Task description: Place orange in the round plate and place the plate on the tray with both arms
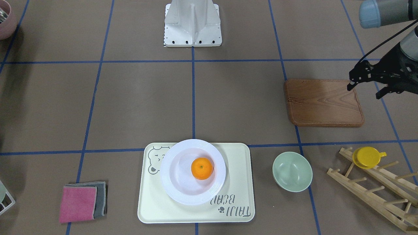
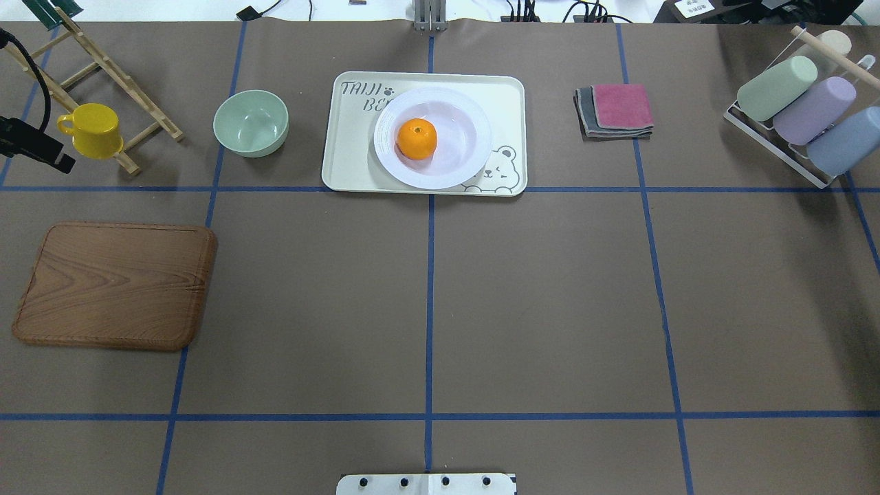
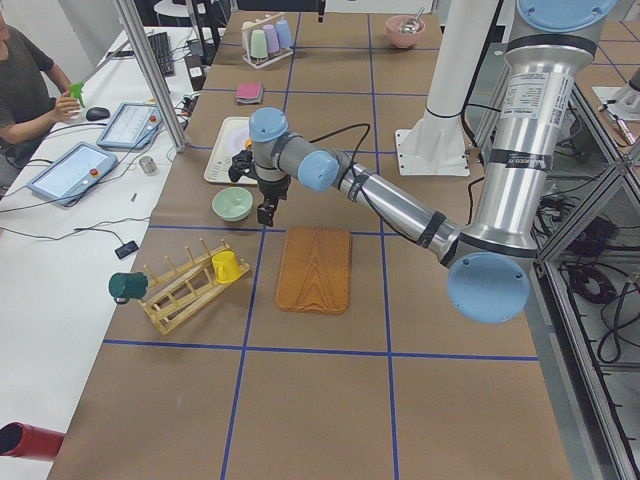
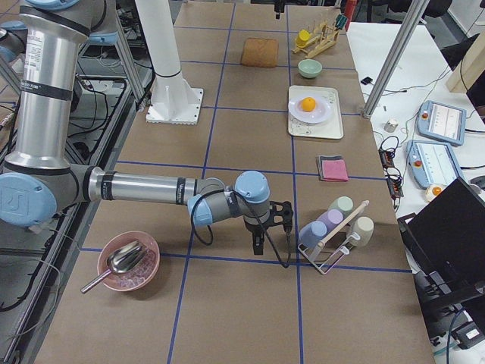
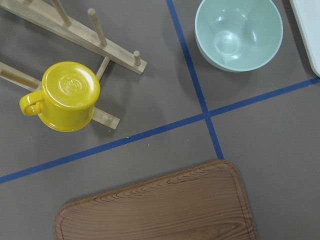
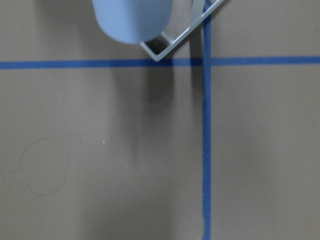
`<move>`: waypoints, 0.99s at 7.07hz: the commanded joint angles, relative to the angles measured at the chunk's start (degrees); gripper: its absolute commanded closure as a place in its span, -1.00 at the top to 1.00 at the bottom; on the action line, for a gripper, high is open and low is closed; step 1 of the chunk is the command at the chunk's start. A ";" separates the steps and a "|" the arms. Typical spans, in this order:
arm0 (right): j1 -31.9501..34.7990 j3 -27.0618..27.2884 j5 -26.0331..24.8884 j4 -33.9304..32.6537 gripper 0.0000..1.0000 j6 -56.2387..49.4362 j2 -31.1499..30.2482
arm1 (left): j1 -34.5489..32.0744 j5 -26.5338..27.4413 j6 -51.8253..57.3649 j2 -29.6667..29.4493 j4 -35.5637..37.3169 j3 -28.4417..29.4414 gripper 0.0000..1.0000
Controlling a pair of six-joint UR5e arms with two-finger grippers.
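Orange sits in the round plate, a bit off the plate's centre. The plate rests on the tray, toward the bear-face end, covering part of the lettering. The tray's long axis runs left-right across the table, at the far edge from the robot's base. By how things lie, both placements look done.

Left claw hangs in the air near the wooden board, fingers apart, nothing held. The tray lies toward the table's middle and farther out from it, with the green bowl between. Right claw is by the rack of pastel cups, well apart from the tray; its fingers are apart.

The front-facing view shows the left claw's spread; the overhead view catches only a sliver of it. The left wrist view shows the yellow cup, bowl and board, no plate. The right wrist view shows only table, a cup's end and a corner of the rack.
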 commanded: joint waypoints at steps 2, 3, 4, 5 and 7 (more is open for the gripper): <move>-1.53 0.35 -3.72 -8.36 1.00 -2.58 6.40 | 0.00 -0.03 -0.01 -0.58 0.64 0.02 0.96; -1.98 0.00 -3.73 -8.36 1.00 -2.67 6.67 | -0.09 -0.03 -0.01 -0.85 1.17 -0.07 0.96; -1.99 0.08 -3.73 -8.36 1.00 -3.10 6.58 | -0.17 -0.03 0.08 -0.76 1.18 0.02 0.96; -1.99 -0.09 -3.82 -8.54 1.00 -4.76 6.58 | -1.13 -0.03 0.51 -0.76 1.18 0.28 0.96; -1.73 -0.71 -3.64 -8.63 1.00 -7.93 5.27 | -4.29 0.06 5.67 -0.15 1.44 2.11 0.96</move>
